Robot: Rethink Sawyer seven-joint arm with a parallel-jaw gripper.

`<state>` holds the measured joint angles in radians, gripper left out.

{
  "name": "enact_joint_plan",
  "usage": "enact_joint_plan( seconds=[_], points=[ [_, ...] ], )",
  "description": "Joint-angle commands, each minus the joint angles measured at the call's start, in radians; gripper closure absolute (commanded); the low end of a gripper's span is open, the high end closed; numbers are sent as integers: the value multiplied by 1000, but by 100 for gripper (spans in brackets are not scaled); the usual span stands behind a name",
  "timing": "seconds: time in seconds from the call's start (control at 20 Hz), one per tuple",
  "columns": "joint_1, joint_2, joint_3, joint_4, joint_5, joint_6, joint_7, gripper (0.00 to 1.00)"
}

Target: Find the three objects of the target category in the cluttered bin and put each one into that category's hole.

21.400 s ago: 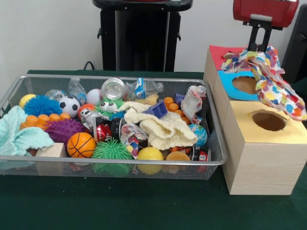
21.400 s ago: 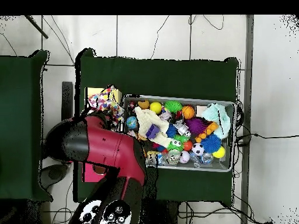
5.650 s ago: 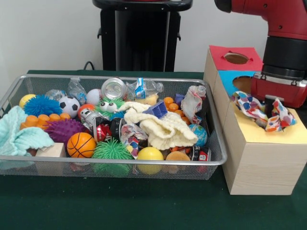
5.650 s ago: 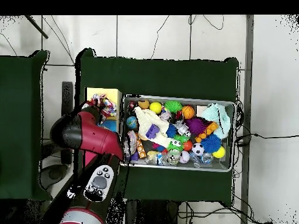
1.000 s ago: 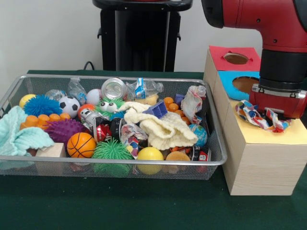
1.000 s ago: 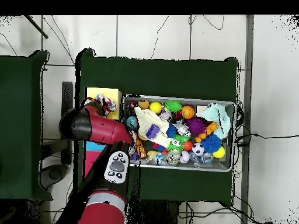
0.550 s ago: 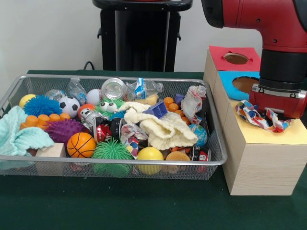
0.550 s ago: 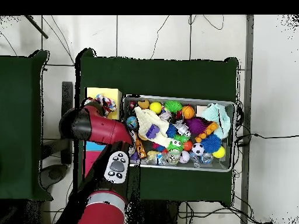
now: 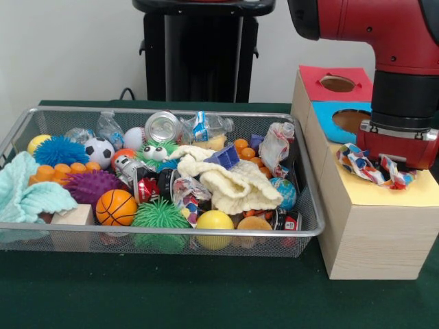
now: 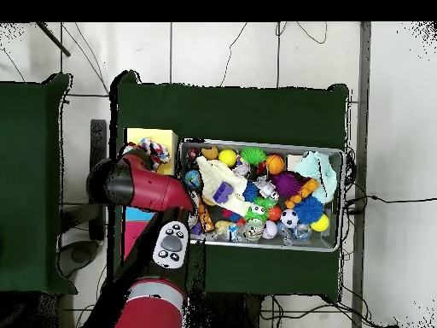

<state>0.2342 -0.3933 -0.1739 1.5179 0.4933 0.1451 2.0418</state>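
Three holes: one box (image 9: 374,226) at the right of the frame carries them, yellow nearest, then blue, then red.
Yellow hole: a colourful patterned cloth (image 9: 374,168) lies bunched over it, partly down in it, with folds spilling over the rim on both sides.
Step in hand: pushing that cloth fully through, as I judge it.
Gripper: the red arm (image 9: 401,140) stands right above the cloth and hides the tips, so whether they are spread or pinching cannot be told.
Doing it well: press at the middle of the bunch, straight down, so the loose folds follow in and do not catch on the rim; lift clear only when nothing drapes outside.
Risk: cloth clinging to the tips could ride back out.
Wire bin (image 9: 171,236): at lower left, crowded; a cream knitted cloth (image 9: 230,181) and a mint cloth (image 9: 31,195) at the left end look like the likely remaining targets.
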Motion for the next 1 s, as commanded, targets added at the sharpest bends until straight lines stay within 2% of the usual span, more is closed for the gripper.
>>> enact_joint_plan(
  seconds=[0.05,0.15,1.0],
  points=[
    [51,256,166,124,-77,-45,123,100],
    [76,255,139,120,-74,-54,134,100],
    [44,201,161,160,-75,13,99,100]
  ],
)
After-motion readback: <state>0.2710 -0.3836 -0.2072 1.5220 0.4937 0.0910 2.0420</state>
